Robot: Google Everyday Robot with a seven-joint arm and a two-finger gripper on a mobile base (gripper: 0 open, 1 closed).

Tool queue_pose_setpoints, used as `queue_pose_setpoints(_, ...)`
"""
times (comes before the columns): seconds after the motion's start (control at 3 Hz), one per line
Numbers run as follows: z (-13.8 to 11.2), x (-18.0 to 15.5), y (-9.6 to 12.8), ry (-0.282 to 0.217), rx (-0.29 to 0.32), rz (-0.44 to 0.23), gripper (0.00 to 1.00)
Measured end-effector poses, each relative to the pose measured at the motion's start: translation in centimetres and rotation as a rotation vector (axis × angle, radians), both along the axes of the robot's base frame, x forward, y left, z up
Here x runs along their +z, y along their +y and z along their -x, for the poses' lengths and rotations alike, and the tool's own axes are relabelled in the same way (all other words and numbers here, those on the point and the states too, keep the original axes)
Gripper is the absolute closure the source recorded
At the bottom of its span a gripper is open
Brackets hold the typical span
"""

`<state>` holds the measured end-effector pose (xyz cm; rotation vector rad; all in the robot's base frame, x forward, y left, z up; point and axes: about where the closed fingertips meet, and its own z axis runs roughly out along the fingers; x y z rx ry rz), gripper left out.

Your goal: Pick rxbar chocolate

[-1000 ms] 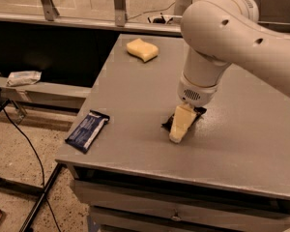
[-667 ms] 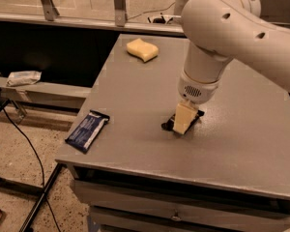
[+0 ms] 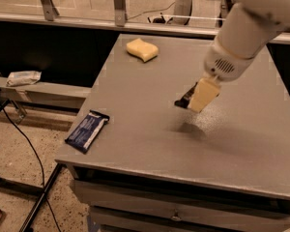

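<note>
The rxbar chocolate (image 3: 185, 98) is a small black wrapped bar; only one dark end shows, sticking out left of my gripper's cream fingers (image 3: 203, 94). My gripper (image 3: 197, 96) is shut on the bar and holds it lifted above the grey table (image 3: 135, 95), with a shadow on the table below it. The white arm comes in from the upper right and hides the remainder of the bar.
A dark blue wrapped bar (image 3: 87, 130) lies near the table's front left corner. A yellow sponge (image 3: 142, 49) lies at the back of the table. A white packet (image 3: 23, 77) lies on a ledge at the left. Cables run on the floor at lower left.
My gripper was down at the table on the bar. It has risen with the black bar in it, and the bar is now off the surface.
</note>
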<state>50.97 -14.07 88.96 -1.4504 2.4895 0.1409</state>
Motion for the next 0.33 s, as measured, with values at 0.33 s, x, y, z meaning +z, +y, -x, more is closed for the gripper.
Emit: queue_pose_setpoints(0.33,-0.32,6.28,-2.51,-0.124,0.024,-0.155,1.00)
